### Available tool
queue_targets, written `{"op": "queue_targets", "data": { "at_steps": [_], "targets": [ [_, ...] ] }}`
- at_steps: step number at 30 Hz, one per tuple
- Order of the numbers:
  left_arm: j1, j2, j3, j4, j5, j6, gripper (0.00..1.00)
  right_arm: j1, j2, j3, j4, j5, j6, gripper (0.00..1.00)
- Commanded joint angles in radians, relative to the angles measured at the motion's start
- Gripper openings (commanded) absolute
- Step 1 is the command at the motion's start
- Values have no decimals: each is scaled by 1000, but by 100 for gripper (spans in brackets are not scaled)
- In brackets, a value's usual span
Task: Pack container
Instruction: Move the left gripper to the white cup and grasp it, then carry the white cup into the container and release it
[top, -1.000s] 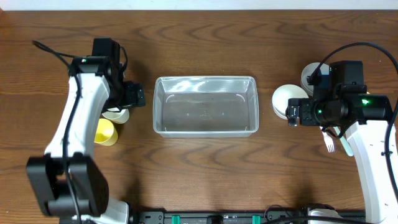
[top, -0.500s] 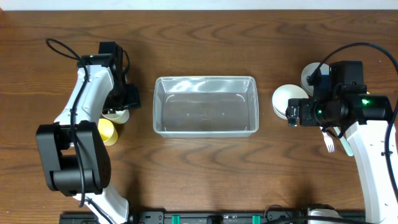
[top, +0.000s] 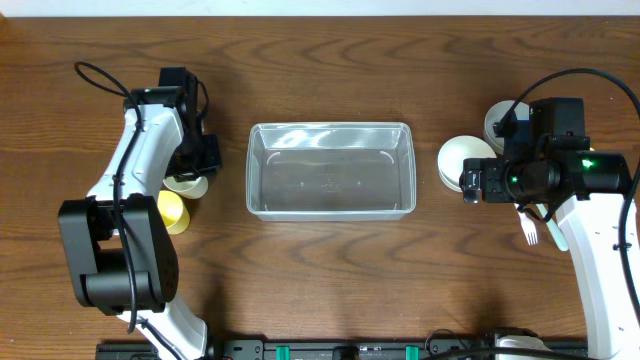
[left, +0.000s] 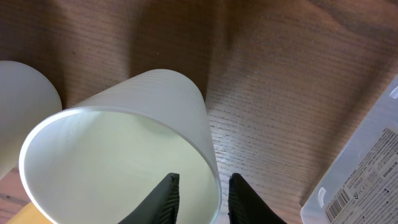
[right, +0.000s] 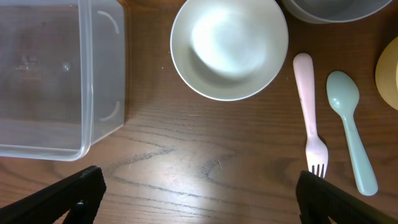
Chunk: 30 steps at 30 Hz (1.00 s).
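Container (top: 330, 170) sits mid-table (top: 330, 270), open side up, long axis running left-right in the overhead view.

Left gripper (left: 202, 190) is off the container's left end, well clear of it; only the tub's corner shows at the right edge of the left wrist view. Left arm rises from the near-left edge and folds in, wrist pointing down at a white cup (left: 124, 143). One finger is inside the cup, the other outside, straddling the wall with a narrow gap. We can't tell whether the pads actually bear on the wall. A yellow cup (top: 172, 212) sits just beside it.

Right gripper (right: 199, 193) has its jaws spread wide, holding nothing, over bare wood off the container's right end. A white bowl (right: 229, 46) lies by the container's right end; a pink fork (right: 308, 112) and pale blue spoon (right: 349, 124) lie on the gripper's far side from the container.
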Motion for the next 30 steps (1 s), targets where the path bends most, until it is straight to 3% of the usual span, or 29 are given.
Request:
{"op": "queue_targets", "data": {
  "at_steps": [1, 6, 14, 24, 30],
  "targets": [
    [4, 8, 18, -6, -9, -2, 25, -13, -1, 21, -2, 4, -4, 99],
    [4, 8, 18, -9, -9, -2, 14, -13, -1, 21, -2, 4, -4, 99],
    [4, 8, 18, -9, -9, -2, 6, -13, -1, 21, -2, 4, -4, 99],
    [4, -6, 35, 34, -9, 5, 6, -13, -1, 21, -4, 4, -4, 99],
    [-12, -44, 167, -2, -8, 18, 6, -13, -1, 21, -4, 4, -4, 99]
  ]
}}
